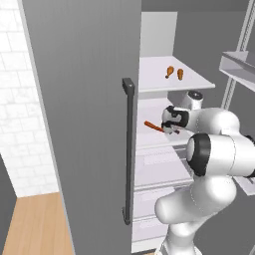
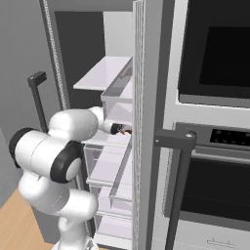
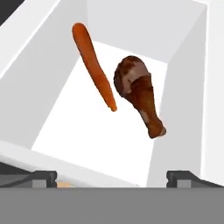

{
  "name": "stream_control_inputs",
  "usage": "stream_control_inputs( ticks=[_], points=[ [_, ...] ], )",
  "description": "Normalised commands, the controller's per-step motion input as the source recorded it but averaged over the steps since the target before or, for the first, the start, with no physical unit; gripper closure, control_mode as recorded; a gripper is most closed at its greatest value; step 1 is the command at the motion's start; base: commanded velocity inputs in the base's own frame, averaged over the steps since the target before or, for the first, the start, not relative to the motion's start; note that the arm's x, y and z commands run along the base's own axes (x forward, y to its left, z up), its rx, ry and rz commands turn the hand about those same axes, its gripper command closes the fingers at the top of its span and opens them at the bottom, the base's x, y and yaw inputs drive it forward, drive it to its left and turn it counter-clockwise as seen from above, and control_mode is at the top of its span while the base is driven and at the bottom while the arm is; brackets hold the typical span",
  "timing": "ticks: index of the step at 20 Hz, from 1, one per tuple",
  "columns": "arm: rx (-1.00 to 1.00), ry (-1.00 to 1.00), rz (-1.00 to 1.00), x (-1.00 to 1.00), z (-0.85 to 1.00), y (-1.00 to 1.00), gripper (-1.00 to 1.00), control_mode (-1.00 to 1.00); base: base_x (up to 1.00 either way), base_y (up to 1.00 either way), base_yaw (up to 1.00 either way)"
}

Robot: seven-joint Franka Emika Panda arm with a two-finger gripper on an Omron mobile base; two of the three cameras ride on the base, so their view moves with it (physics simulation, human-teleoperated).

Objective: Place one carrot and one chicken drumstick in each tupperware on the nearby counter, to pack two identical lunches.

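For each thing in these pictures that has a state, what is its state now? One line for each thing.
Fridge door: open.
Gripper: open, holding nothing, inside the fridge.
Carrot: lying loose on a white fridge shelf, not gripped.
Chicken drumstick: lying beside the carrot, not gripped.
Two items on the upper shelf: lying there untouched; too small to identify.
Oven door: closed.

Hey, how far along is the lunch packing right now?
Early, and nothing looks packed. The open hand is inside the fridge, empty, over a carrot and a drumstick lying on a white shelf. Two more brown pieces sit on the shelf above. Both containers are left to fill.
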Motion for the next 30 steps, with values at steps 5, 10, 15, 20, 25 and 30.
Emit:
stream_control_inputs(
  ticks=[5, 10, 15, 20, 25, 30],
  points=[
    [0.00, 0.01, 0.02, 0.50, -0.16, -0.41, -1.00, -1.00, 0.00, 0.00, 0.00],
    [0.00, 0.08, 0.10, 0.58, -0.30, -0.07, -1.00, -1.00, 0.00, 0.00, 0.00],
    [0.00, 0.08, 0.14, 0.48, -0.39, 0.00, -1.00, -1.00, 0.00, 0.00, 0.00],
    [0.00, 0.04, 0.05, 0.31, -0.03, -0.06, -1.00, -1.00, 0.00, 0.00, 0.00],
    [0.00, 0.01, 0.00, 0.24, -0.10, -0.04, -1.00, -1.00, 0.00, 0.00, 0.00],
    [0.00, 0.04, 0.00, -0.15, -0.52, 0.08, -1.00, -1.00, 0.00, 0.00, 0.00]
  ],
)
